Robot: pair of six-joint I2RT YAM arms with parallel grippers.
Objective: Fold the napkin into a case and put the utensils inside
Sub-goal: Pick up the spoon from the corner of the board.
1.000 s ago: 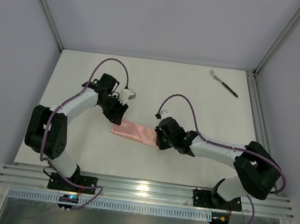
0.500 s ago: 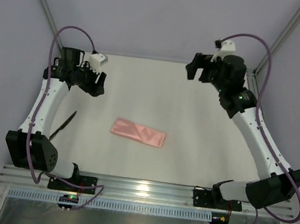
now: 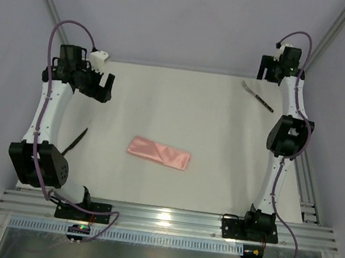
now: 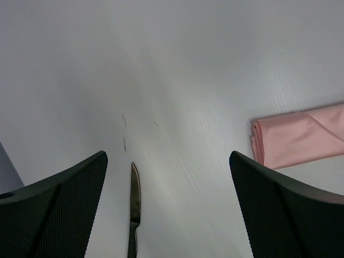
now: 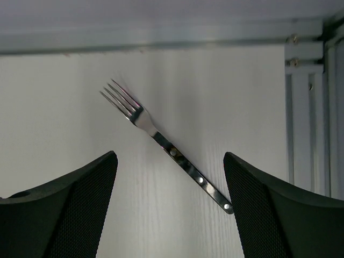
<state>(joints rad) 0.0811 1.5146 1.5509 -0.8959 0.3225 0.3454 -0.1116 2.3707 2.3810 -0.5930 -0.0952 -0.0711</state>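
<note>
Counted from the left: two arms, two pincers, one knife, one napkin, one fork.

The left arm (image 3: pixel 46 112) rises along the left side of the bench (image 3: pixel 194 106). Its left pincer (image 3: pixel 103 87) hangs in the air over the back left part, released, and the wrist view shows both fingers (image 4: pixel 59 209) spread wide with the knife on the bench in view between them.

Below and just ahead of it, one knife (image 3: pixel 76 140) lies flat near the left edge, slanted, with open surface all round it.

Near the middle of the bench lies the one salmon-pink napkin (image 3: pixel 158 152), folded into a narrow oblong packet. It lies flat, its long side running left to right with a slight tilt, and nothing touches it. It is well apart from both pincers, from the knife and from every edge. The left wrist view shows its layered left end, closed and rounded.

Wide bare surface stretches behind the napkin as far as the back wall, and in front of it down to the metal rails (image 3: pixel 167 220) at the near edge.

One fork (image 3: pixel 257 96) lies flat near the back right corner. It lies diagonally, prongs toward the back left, handle end toward the right and close to the side rail (image 3: pixel 307 191).

The right arm (image 3: pixel 288 138) stands tall along the right side. Its right pincer (image 3: pixel 271 69) hovers above the fork, released, and the wrist view shows the fork on the bench between the spread fingers, touched by neither.
</note>
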